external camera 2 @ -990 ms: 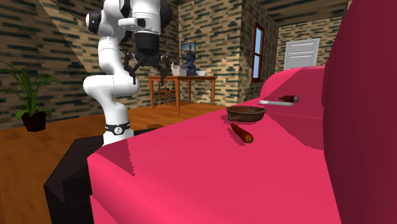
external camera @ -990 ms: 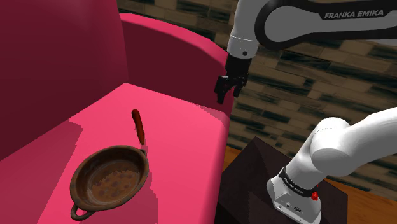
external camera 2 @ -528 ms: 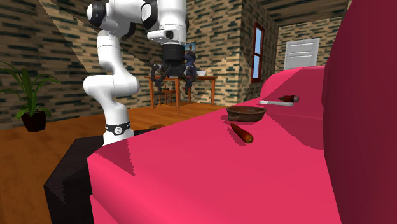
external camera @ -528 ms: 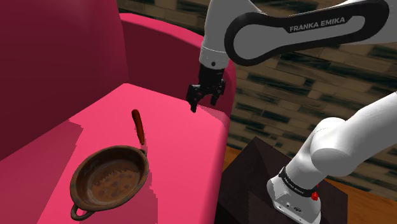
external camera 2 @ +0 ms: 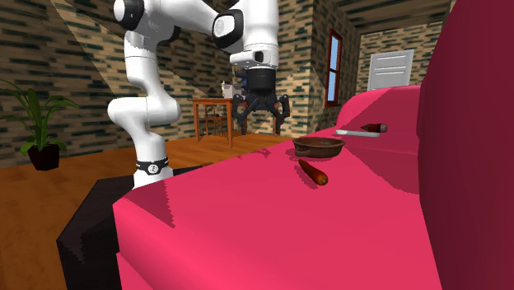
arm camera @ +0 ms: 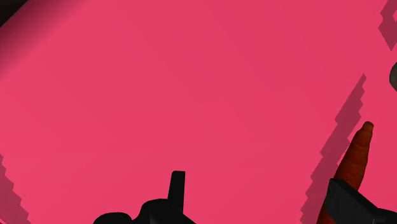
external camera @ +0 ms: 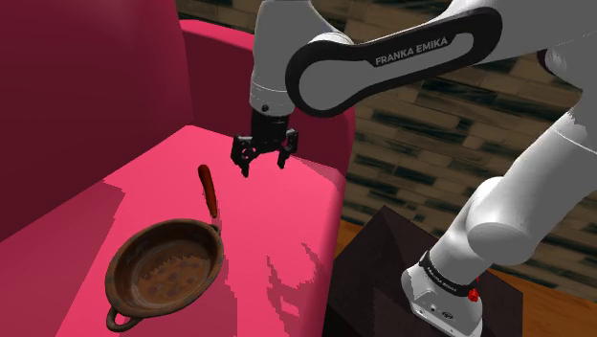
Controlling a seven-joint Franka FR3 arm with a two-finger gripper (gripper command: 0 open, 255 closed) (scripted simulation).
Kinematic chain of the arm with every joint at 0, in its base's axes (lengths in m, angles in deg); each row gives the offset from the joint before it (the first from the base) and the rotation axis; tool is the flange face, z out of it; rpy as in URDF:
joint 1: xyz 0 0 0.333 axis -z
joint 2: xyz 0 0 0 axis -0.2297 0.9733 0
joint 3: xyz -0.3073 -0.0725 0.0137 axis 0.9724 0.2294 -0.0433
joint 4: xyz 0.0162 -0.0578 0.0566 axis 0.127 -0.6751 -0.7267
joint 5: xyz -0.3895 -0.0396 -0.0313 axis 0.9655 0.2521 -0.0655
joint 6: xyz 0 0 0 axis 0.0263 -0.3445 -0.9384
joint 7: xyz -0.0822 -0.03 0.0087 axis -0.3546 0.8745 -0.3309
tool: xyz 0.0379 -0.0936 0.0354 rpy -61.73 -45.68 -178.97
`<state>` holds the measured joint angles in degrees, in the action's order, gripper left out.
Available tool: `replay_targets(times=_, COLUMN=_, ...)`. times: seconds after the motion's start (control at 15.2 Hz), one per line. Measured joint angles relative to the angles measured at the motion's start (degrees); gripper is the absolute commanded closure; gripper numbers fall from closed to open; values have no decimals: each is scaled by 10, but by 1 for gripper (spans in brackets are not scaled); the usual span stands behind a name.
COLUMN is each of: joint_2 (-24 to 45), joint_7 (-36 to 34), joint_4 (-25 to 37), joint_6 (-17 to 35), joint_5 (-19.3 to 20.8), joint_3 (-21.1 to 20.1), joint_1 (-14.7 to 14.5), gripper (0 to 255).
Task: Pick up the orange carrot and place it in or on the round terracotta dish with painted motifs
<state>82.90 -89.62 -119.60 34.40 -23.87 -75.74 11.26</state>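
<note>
My hand [external camera: 264, 168] hovers, spread wide and empty, over the pink sofa seat [external camera: 287, 239]; the carrot [external camera: 207, 190] lies just beside it, untouched.

Pink sofa [external camera: 287, 230]: bright seat cushion, darker back at the shoulder view's upper left. In the second exterior view, potted plant [external camera 2: 37, 123] at far left on wooden floor [external camera 2: 74, 185], wooden table [external camera 2: 210, 101] mid-frame, window [external camera 2: 334, 66] and white door [external camera 2: 390, 70] at upper right. Mottled brick walls [external camera: 450, 115] behind.
</note>
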Motion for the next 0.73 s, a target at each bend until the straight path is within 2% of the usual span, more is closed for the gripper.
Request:
replay_targets(times=0.26, joint_2=99, joint_7=-87, joint_4=71, joint_6=23, joint_5=66, joint_3=-17, joint_1=-13, gripper=0)
replay_targets(times=0.53, joint_2=201, joint_7=-170, joint_4=168, joint_6=19, joint_5=135, joint_3=-14, joint_1=-49, gripper=0)
replay_targets(times=0.73, joint_2=241, joint_7=-198, joint_4=205, joint_6=19, joint_5=160, joint_3=-6, joint_1=-66, gripper=0)
